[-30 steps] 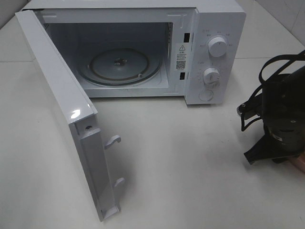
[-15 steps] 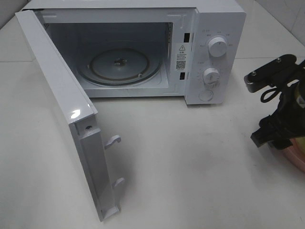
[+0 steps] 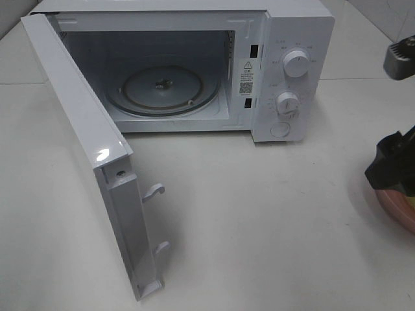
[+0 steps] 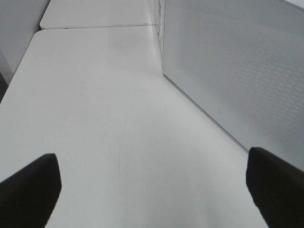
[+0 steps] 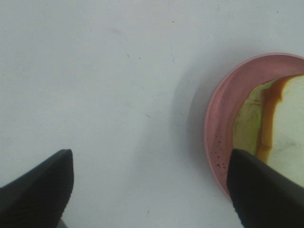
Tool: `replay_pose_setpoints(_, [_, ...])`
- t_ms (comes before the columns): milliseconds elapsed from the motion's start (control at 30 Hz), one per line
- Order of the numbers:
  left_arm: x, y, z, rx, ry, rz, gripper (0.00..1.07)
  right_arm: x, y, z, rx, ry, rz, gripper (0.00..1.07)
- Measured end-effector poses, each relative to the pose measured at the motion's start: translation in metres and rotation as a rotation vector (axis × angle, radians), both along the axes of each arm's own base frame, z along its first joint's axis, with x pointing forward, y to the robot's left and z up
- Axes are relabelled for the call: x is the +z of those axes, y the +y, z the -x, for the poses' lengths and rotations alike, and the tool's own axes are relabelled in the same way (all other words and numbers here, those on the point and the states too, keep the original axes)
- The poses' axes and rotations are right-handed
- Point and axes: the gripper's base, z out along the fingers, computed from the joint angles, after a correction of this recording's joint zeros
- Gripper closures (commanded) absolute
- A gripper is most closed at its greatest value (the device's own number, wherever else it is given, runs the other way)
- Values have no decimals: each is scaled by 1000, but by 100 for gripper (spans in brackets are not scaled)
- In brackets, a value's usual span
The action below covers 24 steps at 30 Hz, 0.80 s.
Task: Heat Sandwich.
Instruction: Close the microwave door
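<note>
The sandwich [image 5: 285, 133] lies on a round pink plate [image 5: 223, 123] in the right wrist view, showing white bread with yellow-green and orange layers. My right gripper [image 5: 152, 190] hovers over the table beside the plate's rim. It is open, with one finger over bare table and the other fingertip [image 5: 261, 190] over the plate's edge. In the high view only the plate's rim [image 3: 397, 206] shows at the right edge, under the black right arm [image 3: 391, 170]. My left gripper [image 4: 152, 190] is open and empty above the table.
The white microwave [image 3: 292, 39] stands at the back with its door [image 3: 78, 129] swung wide to the left and a glass turntable [image 3: 162, 87] inside. Its perforated side wall [image 4: 237, 66] is close to the left gripper. Two dials [image 3: 296, 63] face front.
The right arm has swung right, nearly out of the high view, and its jaws have spread apart. More of the pink plate now shows. The left gripper has not moved.
</note>
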Motion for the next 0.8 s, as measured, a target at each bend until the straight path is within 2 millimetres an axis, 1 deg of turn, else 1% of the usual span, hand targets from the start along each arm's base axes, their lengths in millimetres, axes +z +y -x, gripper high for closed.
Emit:
replay_pose_setpoints(33, [0,0,0,0,0,0,3,4,-1,5,0,-5,-13,25])
replay_pose_setpoints(67, [0,0,0,0,0,0,3,4,-1,5,0,-5,-13,25])
replay_pose_setpoints(100, [0,0,0,0,0,0,3,11,-4,15,9,-16,-29,25])
replay_pose_setpoints(200, [0,0,0,0,0,0,3,20,-11,31,1,-23,-44,26])
replay_pose_setpoints(233, [0,0,0,0,0,0,3,20,-11,31,1,-23,-44,26])
replay_pose_setpoints(267, [0,0,0,0,0,0,3,24,-15,40,-2,-28,-45,27])
replay_pose_setpoints(300, [0,0,0,0,0,0,3,27,-17,44,-5,-31,-47,27])
replay_pose_setpoints(367, [0,0,0,0,0,0,3,28,-18,47,-5,-37,-49,28])
replay_pose_setpoints(400, [0,0,0,0,0,0,3,32,-22,55,-8,-54,-56,28])
replay_pose_setpoints(467, [0,0,0,0,0,0,3,36,-25,62,-10,-70,-64,29])
replay_pose_setpoints(500, [0,0,0,0,0,0,3,36,-25,62,-10,-70,-64,29])
replay_pose_setpoints(633, [0,0,0,0,0,0,3,42,-32,79,-17,-97,-76,31])
replay_pose_setpoints(667, [0,0,0,0,0,0,3,42,-32,79,-17,-97,-76,31])
replay_pose_setpoints(767, [0,0,0,0,0,0,3,47,-38,91,-17,-153,-101,31])
replay_pose_setpoints(800, [0,0,0,0,0,0,3,49,-41,98,-17,-187,-117,31])
